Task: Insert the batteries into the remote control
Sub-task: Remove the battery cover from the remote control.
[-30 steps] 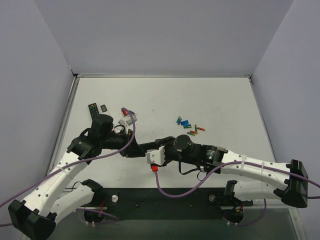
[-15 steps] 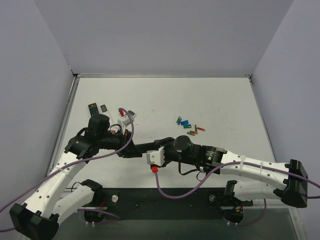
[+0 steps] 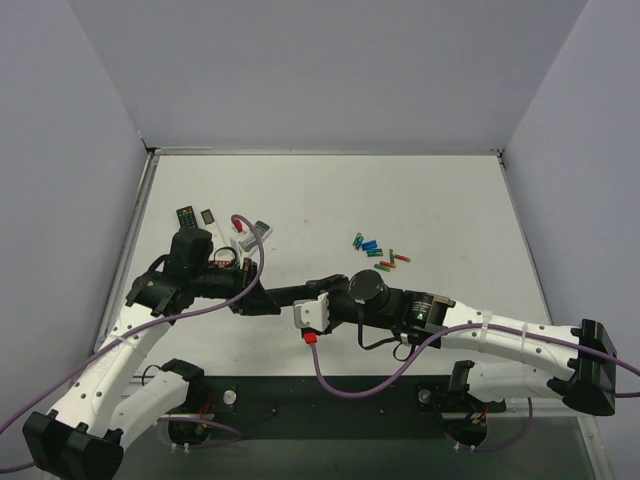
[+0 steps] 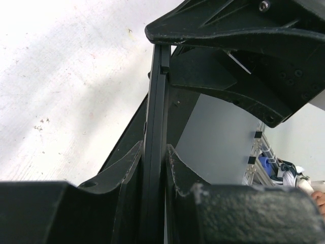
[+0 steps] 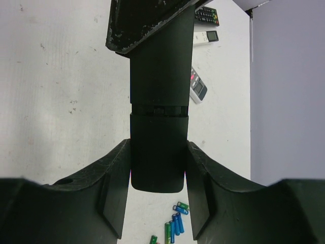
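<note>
The remote control (image 3: 292,293), a slim plain black bar, hangs above the table between my two grippers. My left gripper (image 3: 258,298) is shut on its left end, and the left wrist view shows the bar edge-on (image 4: 154,127) squeezed between both fingers. My right gripper (image 3: 328,288) is shut on the right end. In the right wrist view the bar's flat face (image 5: 157,147) fills the gap, both fingers touch its sides, and a seam crosses it. The batteries (image 3: 378,252) lie loose right of centre, green and blue ones (image 5: 174,224) showing under the remote.
A black remote with coloured buttons (image 3: 186,218) and a white one with a small dark screen (image 3: 208,215) lie at the far left. A red-and-white remote (image 3: 245,232) lies just behind my left wrist. Grey walls close in the table on three sides.
My left arm has swung a little to the left, uncovering more of the red-and-white remote. The black bar stays held between both grippers. My right arm has barely moved.
</note>
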